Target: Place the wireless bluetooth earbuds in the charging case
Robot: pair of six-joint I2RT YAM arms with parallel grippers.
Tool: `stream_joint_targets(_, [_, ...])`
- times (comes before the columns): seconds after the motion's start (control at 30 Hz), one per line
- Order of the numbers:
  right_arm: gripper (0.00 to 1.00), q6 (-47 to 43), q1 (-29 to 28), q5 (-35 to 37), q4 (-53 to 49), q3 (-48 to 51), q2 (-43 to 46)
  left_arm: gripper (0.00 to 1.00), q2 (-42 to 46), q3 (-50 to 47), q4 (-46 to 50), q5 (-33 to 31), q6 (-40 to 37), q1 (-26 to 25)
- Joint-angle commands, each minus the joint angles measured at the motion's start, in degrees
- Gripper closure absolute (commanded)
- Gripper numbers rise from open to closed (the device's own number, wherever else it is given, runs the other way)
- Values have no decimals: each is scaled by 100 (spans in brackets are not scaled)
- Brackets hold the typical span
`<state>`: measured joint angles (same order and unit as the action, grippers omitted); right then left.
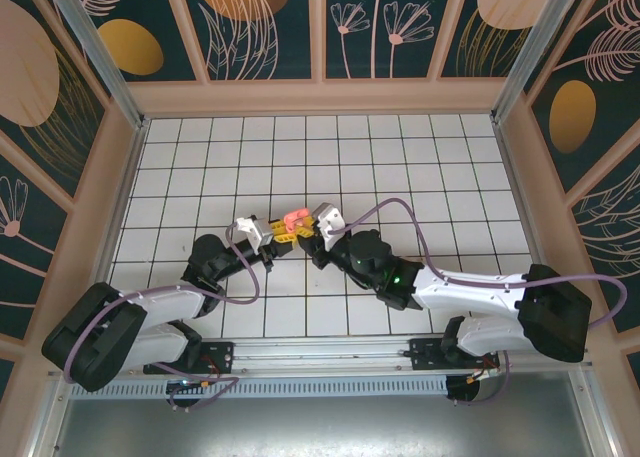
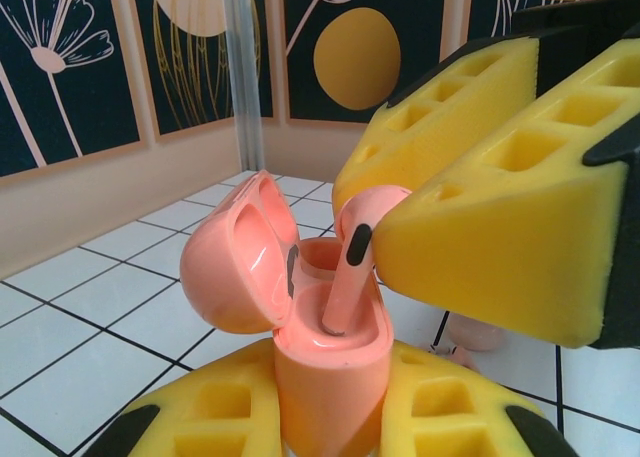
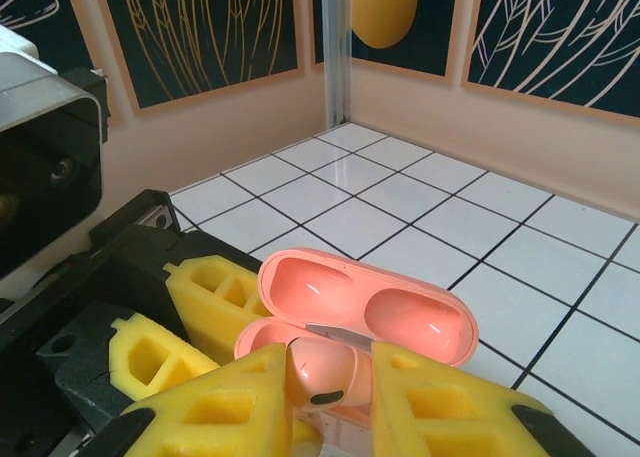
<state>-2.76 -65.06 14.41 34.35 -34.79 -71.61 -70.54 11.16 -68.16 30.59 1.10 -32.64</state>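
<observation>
Left wrist view is showing the left claw (image 2: 330,402) gripping the open case (image 2: 235,267) and the right claw (image 2: 378,205) pinching an earbud (image 2: 347,277) whose stem is entering it; any tilt is risking a jam or twisting the case loose.

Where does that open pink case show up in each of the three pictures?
Top external: the charging case is mid-picture.
Left wrist: the case is bottom centre, lid open to the left.
Right wrist: the case is lower centre, lid tipped back.
Shared landmark: the white tiled floor.
</observation>
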Motion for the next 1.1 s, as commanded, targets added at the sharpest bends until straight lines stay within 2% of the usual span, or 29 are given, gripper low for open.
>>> stream_joint_targets(0.0, [78, -237, -89, 138, -531, -138, -30, 85, 169, 256, -219, -35, -167, -36])
stream_joint_targets(0.13, [78, -176, -81, 407, -732, -193, -36, 85, 200, 255, -148, -76, -235, -75])
stream_joint_targets(0.77, [79, 517, -76, 672, -1181, -431, -138, 86, 304, 228, 119, -707, -799, -353])
stream_joint_targets(1.07, [79, 1150, -79, 975, -1508, -519, -221, 87, 312, 185, 57, -1067, -936, -470])
